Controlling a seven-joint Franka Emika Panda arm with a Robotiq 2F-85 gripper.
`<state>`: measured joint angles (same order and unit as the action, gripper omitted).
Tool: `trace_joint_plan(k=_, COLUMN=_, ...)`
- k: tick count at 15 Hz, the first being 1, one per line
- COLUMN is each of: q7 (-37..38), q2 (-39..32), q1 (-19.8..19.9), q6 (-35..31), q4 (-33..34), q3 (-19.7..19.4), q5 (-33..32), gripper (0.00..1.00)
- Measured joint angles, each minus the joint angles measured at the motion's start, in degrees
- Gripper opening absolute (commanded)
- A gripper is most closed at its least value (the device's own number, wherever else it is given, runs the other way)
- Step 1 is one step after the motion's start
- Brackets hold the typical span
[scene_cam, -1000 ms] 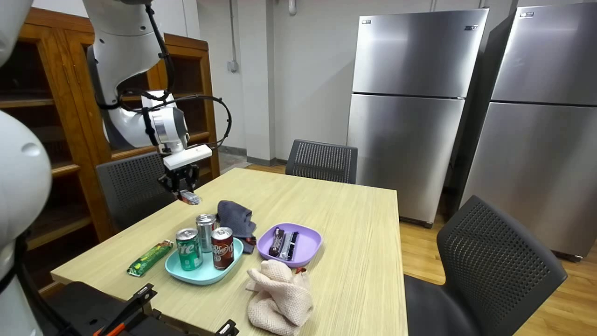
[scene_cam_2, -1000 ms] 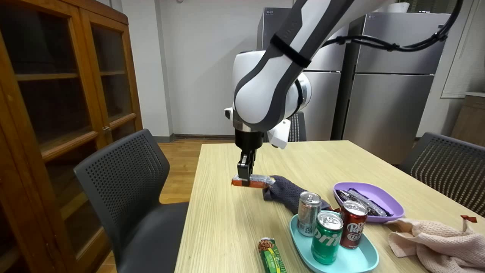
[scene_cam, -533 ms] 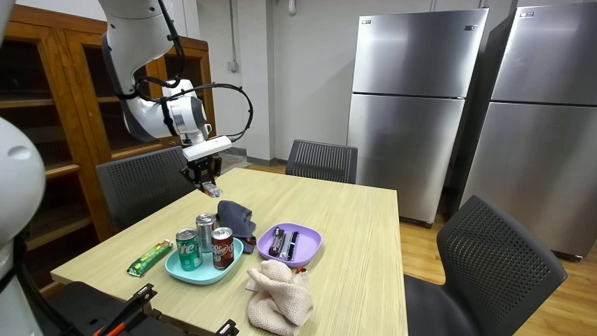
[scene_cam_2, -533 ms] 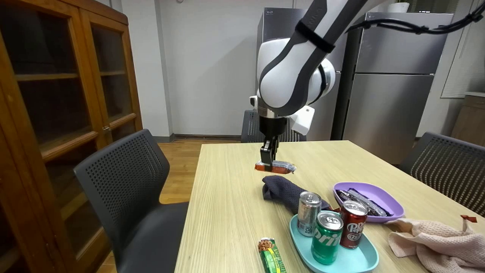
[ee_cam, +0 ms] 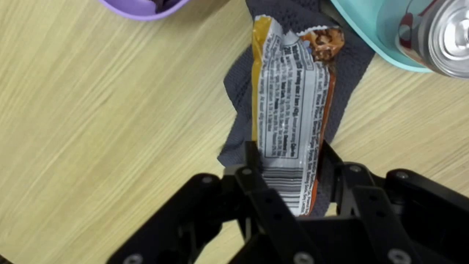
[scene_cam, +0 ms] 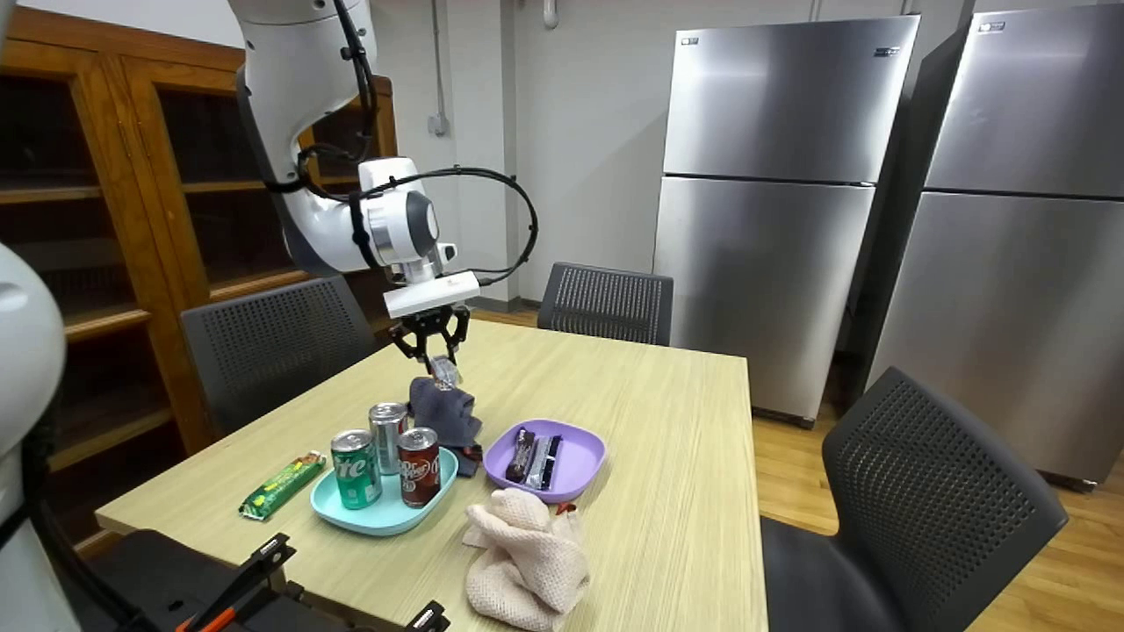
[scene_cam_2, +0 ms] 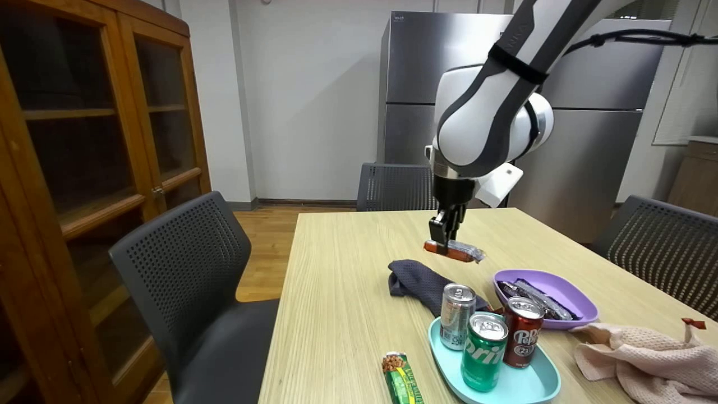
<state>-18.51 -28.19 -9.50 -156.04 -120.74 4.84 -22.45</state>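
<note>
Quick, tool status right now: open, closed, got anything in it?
Tool: closed, holding a wrapped snack bar by its long sides, nearer one end.

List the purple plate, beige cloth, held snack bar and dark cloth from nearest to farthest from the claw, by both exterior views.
1. Snack bar: gripped in the claw.
2. Dark cloth: below the claw.
3. Purple plate: lower, toward picture right.
4. Beige cloth: farther still, lower right.
</note>
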Motion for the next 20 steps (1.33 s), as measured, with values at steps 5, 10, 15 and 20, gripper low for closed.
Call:
trace_joint_plan(k=5, q7=1.85, q2=0.09, q1=2.46, q6=-3.94, q4=-3.09, q3=-2.50, q5=1.09, gripper=0.17)
trace_joint_plan(k=10, q7=1.85, q2=0.09, q1=5.88, q6=-6.02, q4=-4.35, q3=-3.44, q5=2.36, gripper=0.17)
trace_joint_plan(k=15, q7=1.83, q2=0.09, q1=9.89, q6=-7.20, q4=-5.24, q3=-4.15, q5=4.91, gripper=0.17)
trace_joint_plan(k=20, q7=1.82, q2=0.08, q1=13.51, q6=-10.52, q4=-6.97, q3=-5.30, q5=5.94, gripper=0.17)
